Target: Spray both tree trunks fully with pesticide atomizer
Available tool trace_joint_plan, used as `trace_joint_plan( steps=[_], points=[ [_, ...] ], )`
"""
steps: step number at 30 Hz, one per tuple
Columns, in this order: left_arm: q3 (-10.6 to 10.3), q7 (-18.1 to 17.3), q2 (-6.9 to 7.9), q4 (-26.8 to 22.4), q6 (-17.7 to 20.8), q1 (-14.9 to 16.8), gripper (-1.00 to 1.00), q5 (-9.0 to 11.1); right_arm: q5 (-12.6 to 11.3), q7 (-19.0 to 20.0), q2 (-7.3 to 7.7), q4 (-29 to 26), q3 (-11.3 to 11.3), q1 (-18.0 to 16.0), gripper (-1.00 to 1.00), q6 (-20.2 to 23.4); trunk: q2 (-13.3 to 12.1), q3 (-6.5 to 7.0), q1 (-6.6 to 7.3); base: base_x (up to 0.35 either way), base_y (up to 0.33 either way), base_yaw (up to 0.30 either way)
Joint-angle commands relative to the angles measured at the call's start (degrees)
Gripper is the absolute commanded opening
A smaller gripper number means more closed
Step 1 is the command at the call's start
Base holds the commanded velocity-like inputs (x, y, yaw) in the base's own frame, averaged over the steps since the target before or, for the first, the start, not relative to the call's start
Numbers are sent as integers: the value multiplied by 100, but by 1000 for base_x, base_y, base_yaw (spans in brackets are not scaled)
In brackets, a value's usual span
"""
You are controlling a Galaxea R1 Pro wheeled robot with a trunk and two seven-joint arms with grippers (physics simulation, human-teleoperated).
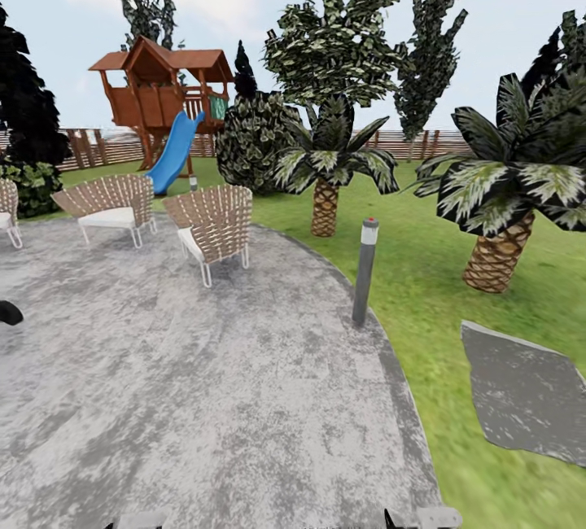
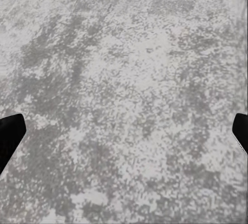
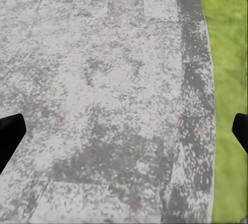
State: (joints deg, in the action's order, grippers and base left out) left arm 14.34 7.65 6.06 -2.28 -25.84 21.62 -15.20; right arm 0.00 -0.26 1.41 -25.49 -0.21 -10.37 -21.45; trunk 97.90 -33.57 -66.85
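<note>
Left jaws: in the left wrist view we see the left gripper [image 2: 124,133] with its two black fingertips [image 2: 10,136] at opposite edges, standing wide apart with nothing between them, over mottled grey paving [image 2: 124,69].
Right jaws: the right gripper [image 3: 124,133] is likewise spread wide and empty, its fingertips [image 3: 10,136] dark at the frame edges; beneath it we see the paving's darker border stones [image 3: 194,79] and a strip of grass [image 3: 227,53] just beyond them.
Paved patio: in the head view the round grey patio [image 1: 203,382] lies directly ahead of us, its curved rim meeting the lawn [image 1: 423,268].
Bollard light: a grey post [image 1: 365,273] with a red-topped cap stands upright at the patio's rim.
Chairs: two woven chairs [image 1: 213,224] [image 1: 110,205] with white cushions sit at the patio's far side; part of a third [image 1: 8,212] shows at the far left.
Stepping slab: a flat grey slab [image 1: 529,395] lies in the grass, well apart from the patio.
Palms: two squat scaly-trunked palms [image 1: 325,203] [image 1: 496,252] stand on the lawn.
Background: a wooden playhouse [image 1: 159,89] with a blue slide [image 1: 175,153], and a slatted fence [image 1: 98,146] behind.
Pesticide atomizer: we cannot find it from where we stand.
</note>
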Motion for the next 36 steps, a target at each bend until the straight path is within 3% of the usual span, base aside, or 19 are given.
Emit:
trace_joint_plan(
  steps=[1,36],
  points=[
    [-1,0,0,0,0,0,100,-1,0,0,0,0,-2,0,100,0,42,-19,-23,0,0,-270],
    [-2,0,-35,0,0,0,100,-2,0,0,-1,2,-5,0,100,0,1445,-647,-791,0,0,-270]
  ],
)
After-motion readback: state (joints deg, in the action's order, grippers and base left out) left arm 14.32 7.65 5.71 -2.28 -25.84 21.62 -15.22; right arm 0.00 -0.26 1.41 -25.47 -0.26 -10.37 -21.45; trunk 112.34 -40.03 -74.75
